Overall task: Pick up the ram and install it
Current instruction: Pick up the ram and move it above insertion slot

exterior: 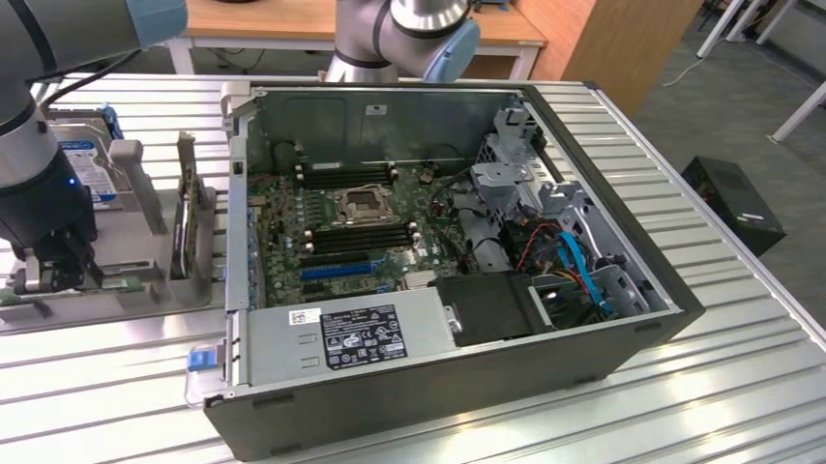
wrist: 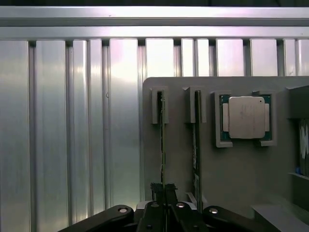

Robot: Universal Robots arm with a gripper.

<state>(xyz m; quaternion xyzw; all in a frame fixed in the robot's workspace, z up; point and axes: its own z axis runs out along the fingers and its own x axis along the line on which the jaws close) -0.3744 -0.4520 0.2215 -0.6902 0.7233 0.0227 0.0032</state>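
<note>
One grey, blue-jointed robot arm (exterior: 29,164) is held upright at the exterior view's left, its black gripper (wrist: 164,195) closed on the edge of the ram (wrist: 162,145), a thin green circuit-board stick stood on edge in a slot of a matt grey plastic holder (wrist: 231,174). A second green stick (wrist: 197,140) is slotted just beside it, near a square silver processor chip (wrist: 246,117). The holder is carried on a ribbed aluminium worktop (wrist: 72,125) beside an open black computer case (exterior: 543,372), whose white label (exterior: 368,333) cannot be read.

Bright, even overhead light.
Glare streaks the ribbed table (wrist: 87,121) (faintly pink bands); the computer case (exterior: 452,387) sits shadowed inside.
</note>
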